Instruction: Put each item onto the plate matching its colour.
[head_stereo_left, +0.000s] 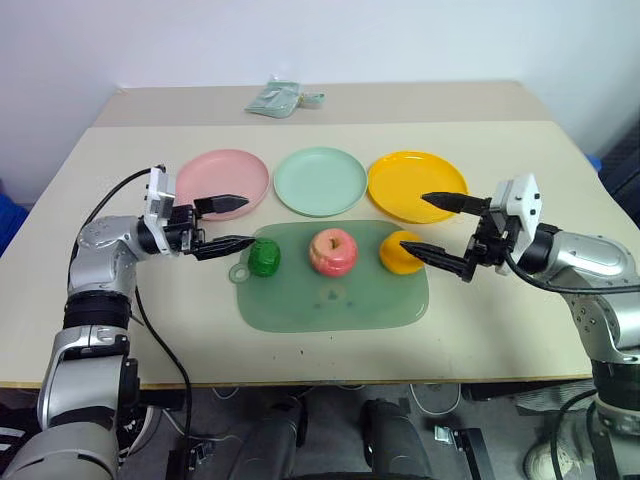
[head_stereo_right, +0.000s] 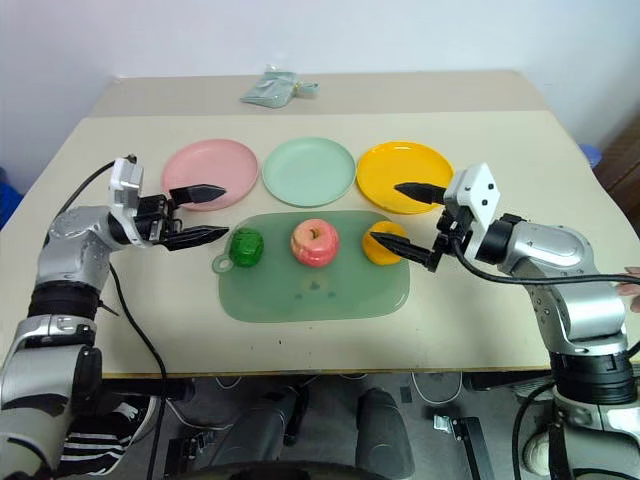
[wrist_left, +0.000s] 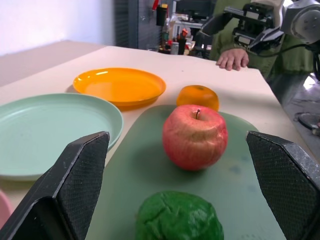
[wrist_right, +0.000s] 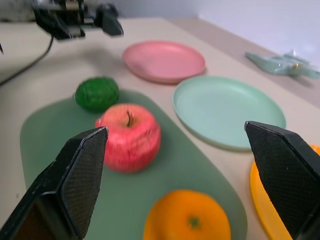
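Observation:
On a translucent green mat (head_stereo_left: 330, 300) lie three toy fruits in a row: a bumpy dark green one (head_stereo_left: 264, 258), a pink-red apple (head_stereo_left: 333, 252) and an orange (head_stereo_left: 399, 252). Behind the mat stand a pink plate (head_stereo_left: 222, 182), a mint green plate (head_stereo_left: 320, 181) and a yellow-orange plate (head_stereo_left: 412, 185), all bare. My left gripper (head_stereo_left: 232, 223) hovers open just left of the green fruit, pointing at it. My right gripper (head_stereo_left: 432, 224) hovers open just right of the orange, one finger over the yellow-orange plate's edge. Neither holds anything.
A green packet (head_stereo_left: 283, 98) lies at the table's far edge. A person's hand (wrist_left: 232, 58) rests on the table's right side, seen in the left wrist view. Bare tabletop surrounds the mat on the left, right and front.

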